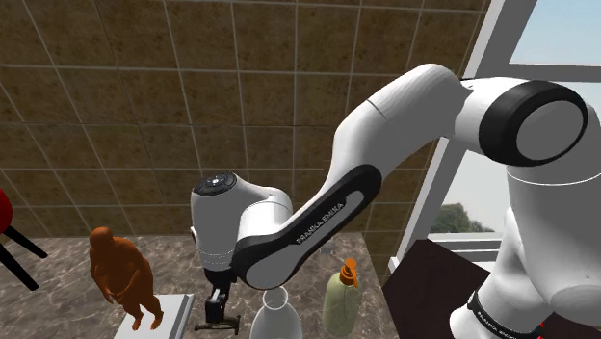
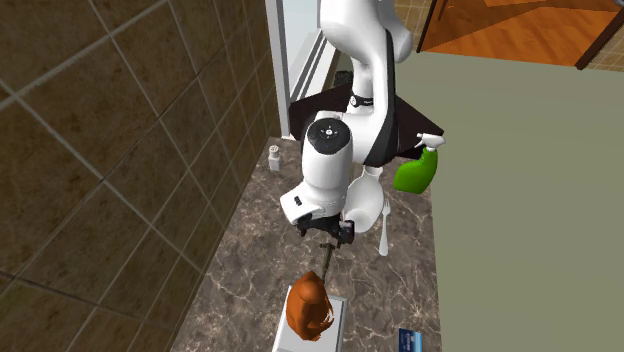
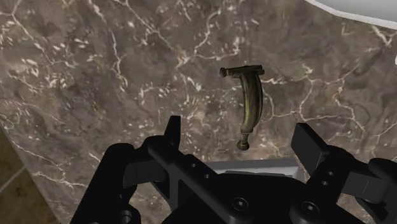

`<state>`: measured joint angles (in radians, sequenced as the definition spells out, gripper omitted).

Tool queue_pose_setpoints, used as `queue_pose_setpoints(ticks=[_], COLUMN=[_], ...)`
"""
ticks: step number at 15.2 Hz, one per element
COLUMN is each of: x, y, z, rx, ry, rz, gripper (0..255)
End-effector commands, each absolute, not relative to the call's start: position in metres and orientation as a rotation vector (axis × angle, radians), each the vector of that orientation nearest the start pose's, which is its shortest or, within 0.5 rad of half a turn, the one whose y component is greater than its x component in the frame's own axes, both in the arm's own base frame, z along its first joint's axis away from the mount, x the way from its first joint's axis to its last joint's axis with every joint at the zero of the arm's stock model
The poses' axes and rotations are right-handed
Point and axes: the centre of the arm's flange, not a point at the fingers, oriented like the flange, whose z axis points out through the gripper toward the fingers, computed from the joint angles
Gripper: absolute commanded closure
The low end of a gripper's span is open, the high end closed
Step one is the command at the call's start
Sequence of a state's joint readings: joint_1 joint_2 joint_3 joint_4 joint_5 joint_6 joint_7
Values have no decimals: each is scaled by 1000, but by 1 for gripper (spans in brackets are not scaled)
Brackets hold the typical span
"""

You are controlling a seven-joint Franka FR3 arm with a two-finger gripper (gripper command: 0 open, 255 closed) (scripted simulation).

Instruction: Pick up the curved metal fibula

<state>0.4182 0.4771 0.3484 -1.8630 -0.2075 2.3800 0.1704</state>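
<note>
End effector (image 3: 239,132) spread wide, empty, hovering over the marbled worktop (image 3: 95,76). Curved fibula (image 3: 253,102) lies flat on it, roughly centred between the fingers (image 3: 173,127), untouched. Best: nudge forward over the bow's middle, drop straight, pinch across the bow, not the crossbar.

White rounded arm (image 1: 385,125) with black joint bands, lettering seemingly FRANKA EMIKA, and all-black gripper (image 3: 238,135).

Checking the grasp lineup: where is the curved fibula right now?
In the wrist view the fibula lies on the marble surface, just ahead of the open gripper, in line with the gap between its fingers, touching neither.
</note>
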Motion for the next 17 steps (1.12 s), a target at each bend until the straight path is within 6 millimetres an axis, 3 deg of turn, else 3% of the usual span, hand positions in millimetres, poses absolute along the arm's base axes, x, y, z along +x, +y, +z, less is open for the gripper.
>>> queue_pose_setpoints(ticks=[1, 2, 9, 12, 13, 17], x=[476, 476, 476, 476, 476, 476], y=[456, 467, 467, 467, 465, 475], z=[265, 257, 220, 217, 211, 216], rx=[-2897, -2890, -2890, -2890, -2890, -2890], ry=[-1108, -1130, -1130, -1130, -1130, -1131], rz=[-96, -93, -93, -93, -93, -95], gripper=[0, 0, 0, 0, 255, 255])
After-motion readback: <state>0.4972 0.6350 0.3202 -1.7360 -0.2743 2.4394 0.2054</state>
